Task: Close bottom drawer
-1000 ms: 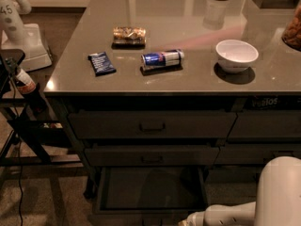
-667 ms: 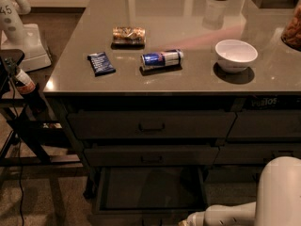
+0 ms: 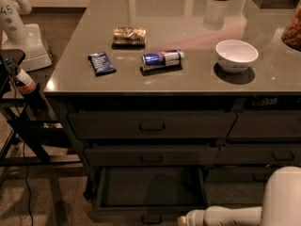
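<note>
The bottom drawer stands pulled out below two taller-fronted drawers, its dark inside bare. Its low front panel with a small dark handle runs along the bottom edge of the camera view. My white arm reaches in from the lower right, level with that front panel. The gripper is at the arm's tip, just right of the handle at the bottom edge, mostly cut off by the frame.
On the grey counter lie a blue snack packet, a wrapped bar, a blue can on its side and a white bowl. A black stand with cables is at the left. A narrower drawer stack is at the right.
</note>
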You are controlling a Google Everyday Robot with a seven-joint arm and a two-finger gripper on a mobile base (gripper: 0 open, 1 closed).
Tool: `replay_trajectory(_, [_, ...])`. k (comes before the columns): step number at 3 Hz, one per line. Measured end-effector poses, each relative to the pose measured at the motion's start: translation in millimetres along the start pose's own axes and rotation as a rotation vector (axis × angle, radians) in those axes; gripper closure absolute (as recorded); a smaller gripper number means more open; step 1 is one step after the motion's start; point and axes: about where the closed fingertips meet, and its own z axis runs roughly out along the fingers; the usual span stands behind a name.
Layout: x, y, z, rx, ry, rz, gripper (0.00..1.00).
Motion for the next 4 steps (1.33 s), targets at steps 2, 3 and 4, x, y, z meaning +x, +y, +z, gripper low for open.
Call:
replay_trajectory(2, [-26, -4, 12, 0.004, -0.06, 0.023, 1.0])
replay_trajectory(3, [-26, -4, 17, -0.013, -0.059, 0.025, 1.0])
replay_trajectory(4, [-55, -17, 35, 0.004, -0.165, 0.078, 1.0])
